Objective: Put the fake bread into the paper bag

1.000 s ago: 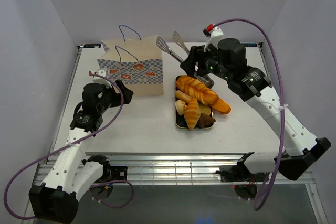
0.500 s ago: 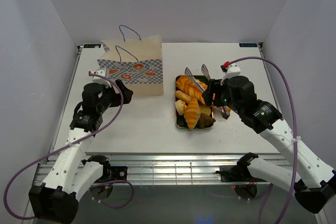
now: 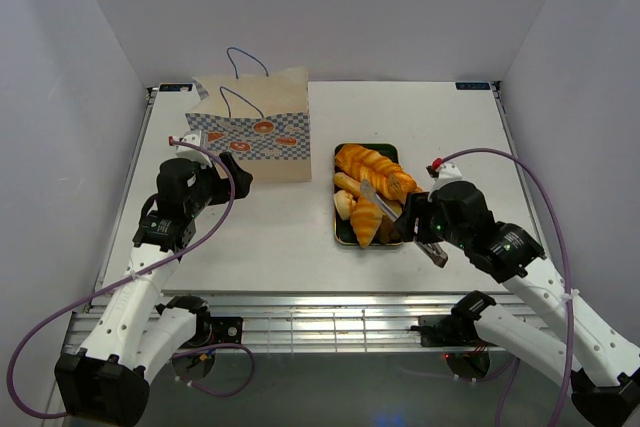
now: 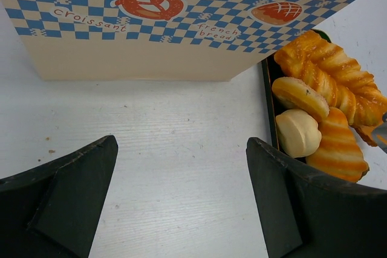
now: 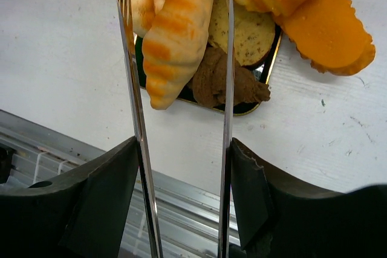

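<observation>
We see the bread (image 3: 372, 175) piled on a dark tray (image 5: 266, 69) near the middle of the table (image 3: 270, 237), with none of it in the paper bag (image 3: 255, 132). The bag stands upright just left of the tray and a little further back. Its checkered band faces the arms and its blue cord handles stick up.

The right gripper (image 5: 181, 173) hangs over the near end of the tray. Its jaws are set fairly wide and press from outside on the two arms of a pair of metal tongs (image 5: 227, 89). The tongs are spread. In the right wrist view one arm runs along the left of a striped croissant (image 5: 175, 34), and the other passes over a brown piece (image 5: 208, 83) to its right. We cannot tell whether the tongs touch any bread.

The left gripper (image 4: 181, 179) sits well above the table in front of the bag. Its jaws are wide apart, with only bare table between them. From its wrist camera we see the bag's front close ahead and the tray's left edge with a pale roll (image 4: 297, 132) on the right.
</observation>
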Robot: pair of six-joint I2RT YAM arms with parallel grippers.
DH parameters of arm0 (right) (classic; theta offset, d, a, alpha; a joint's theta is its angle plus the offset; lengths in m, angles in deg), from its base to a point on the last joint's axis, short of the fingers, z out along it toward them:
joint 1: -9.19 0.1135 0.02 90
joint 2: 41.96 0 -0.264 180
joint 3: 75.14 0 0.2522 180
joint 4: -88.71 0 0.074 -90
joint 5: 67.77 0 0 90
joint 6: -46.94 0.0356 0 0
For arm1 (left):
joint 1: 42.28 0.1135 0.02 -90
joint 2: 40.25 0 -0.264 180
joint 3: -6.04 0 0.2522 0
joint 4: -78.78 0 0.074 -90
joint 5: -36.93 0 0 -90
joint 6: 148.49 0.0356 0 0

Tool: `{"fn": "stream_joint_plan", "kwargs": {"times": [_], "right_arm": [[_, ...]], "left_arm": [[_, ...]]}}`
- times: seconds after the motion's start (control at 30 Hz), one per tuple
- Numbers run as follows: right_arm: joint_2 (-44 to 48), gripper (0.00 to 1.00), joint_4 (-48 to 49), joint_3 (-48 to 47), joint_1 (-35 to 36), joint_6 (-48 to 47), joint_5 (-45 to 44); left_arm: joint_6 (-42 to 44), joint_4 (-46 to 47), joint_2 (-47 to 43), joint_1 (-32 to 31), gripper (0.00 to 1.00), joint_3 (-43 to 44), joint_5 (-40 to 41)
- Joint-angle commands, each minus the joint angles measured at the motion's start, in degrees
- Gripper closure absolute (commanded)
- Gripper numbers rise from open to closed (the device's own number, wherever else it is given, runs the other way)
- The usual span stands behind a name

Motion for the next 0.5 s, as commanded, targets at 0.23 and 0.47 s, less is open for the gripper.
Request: {"fn": "stream_joint_plan", "kwargs": {"times": [0.23, 0.47], "right_arm": [[2.9, 0.36, -1.5, 5.4, 0.1, 2.0, 4.7], [1.5, 0.36, 1.2, 7.8, 0.1, 1.8, 6.3]], "left_arm": [[0.3, -0.1, -0.1, -0.1, 0.02, 2.3, 0.7], [0.3, -0.1, 0.2, -0.1, 0.02, 2.3, 0.5]]}}
